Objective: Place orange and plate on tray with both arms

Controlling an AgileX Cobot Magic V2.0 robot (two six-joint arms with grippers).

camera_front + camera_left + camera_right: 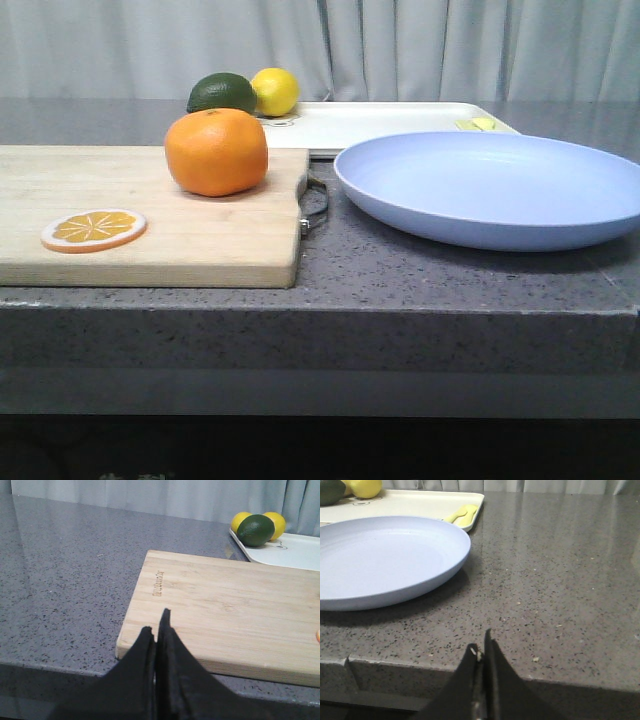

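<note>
both grippers, left (159, 630) and right (481, 652), are closed on nothing at the table edge; the orange (216, 151) sits on the board (150, 215), the plate (495, 187) before the tray (380, 123).

Soft, even light is cast from above. A short dark shadow is thrown under the plate (500, 185) onto the counter (420, 270), and a faint one beside the orange (216, 151). Pale sheen is seen on the far counter in both wrist views. The near black fingers (172, 680) are rendered blurred. Slight graininess is seen throughout.
</note>
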